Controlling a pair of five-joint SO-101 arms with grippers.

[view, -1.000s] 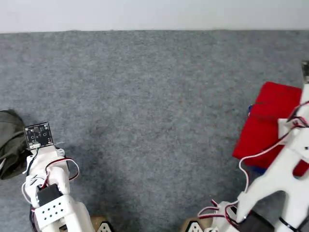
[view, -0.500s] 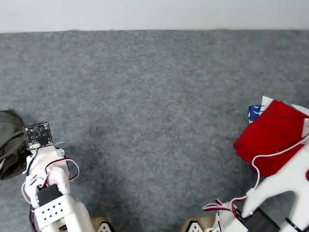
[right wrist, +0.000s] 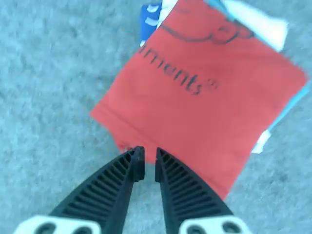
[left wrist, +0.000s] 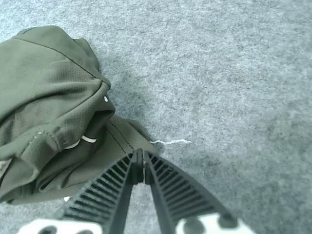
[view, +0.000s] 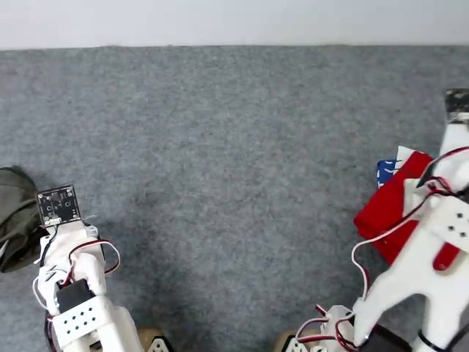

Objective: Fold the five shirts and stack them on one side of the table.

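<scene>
Shirts lie at the two far ends of the grey felt table top [view: 234,139], one bundle by each arm. The dark olive mesh shirt [left wrist: 46,92], crumpled and unfolded, lies just beyond and to one side of the left gripper [left wrist: 141,160]. That gripper's black ribbed fingers [left wrist: 109,187] are pressed together at the tips, which sit over the rumpled hem of this shirt; I cannot tell whether they touch the cloth. A short white thread [left wrist: 170,142] lies on the felt just past the tips, beside the hem. In the high view the same olive shirt [view: 15,220] shows at the table's edge, next to the white left arm [view: 77,290].

At the other end, the red folded shirt [right wrist: 204,112] lies flat on top of the pile, black print on its upper face. The right gripper [right wrist: 147,158] hangs over its near corner, its fingers [right wrist: 117,187] a narrow slit apart with nothing between them. Beyond the fingertips, past the red cloth, a blue patterned shirt [right wrist: 147,19] and a white and pale blue cloth edge [right wrist: 256,22] stick out from underneath. From above, the red shirt [view: 379,213] is partly covered by the white right arm [view: 432,242], with the blue corner [view: 385,173] showing beside it.
</scene>
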